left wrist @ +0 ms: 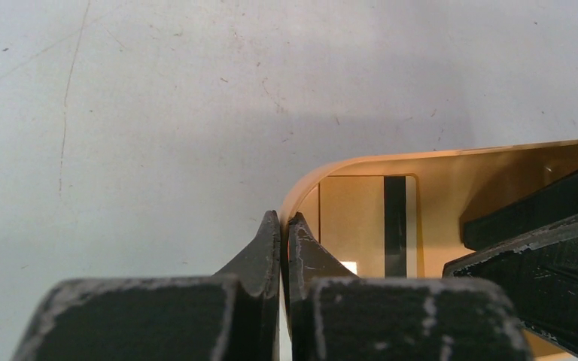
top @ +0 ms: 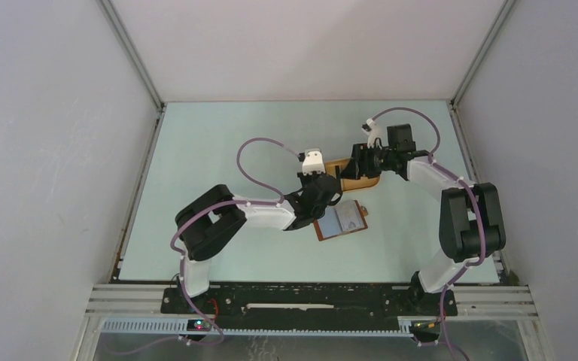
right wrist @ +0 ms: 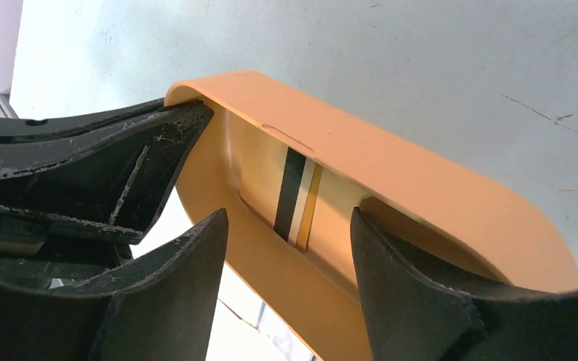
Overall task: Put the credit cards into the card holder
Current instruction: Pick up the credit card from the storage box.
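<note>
left hand [left wrist: 284, 222] clamped on tray [left wrist: 436, 156] rim | right hand [right wrist: 289, 218] apart | striped card [left wrist: 395, 226] partly hidden behind tray wall

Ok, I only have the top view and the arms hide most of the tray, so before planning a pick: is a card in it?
Observer: Yes, the right wrist view shows one card with a dark stripe lying flat inside the tray.
Operator: Is the right pincer on it?
Observer: No, the right pincer is open, tips short of the card.
Operator: And the left?
Observer: The left pincer is shut, its tips at the tray's rounded end.
</note>
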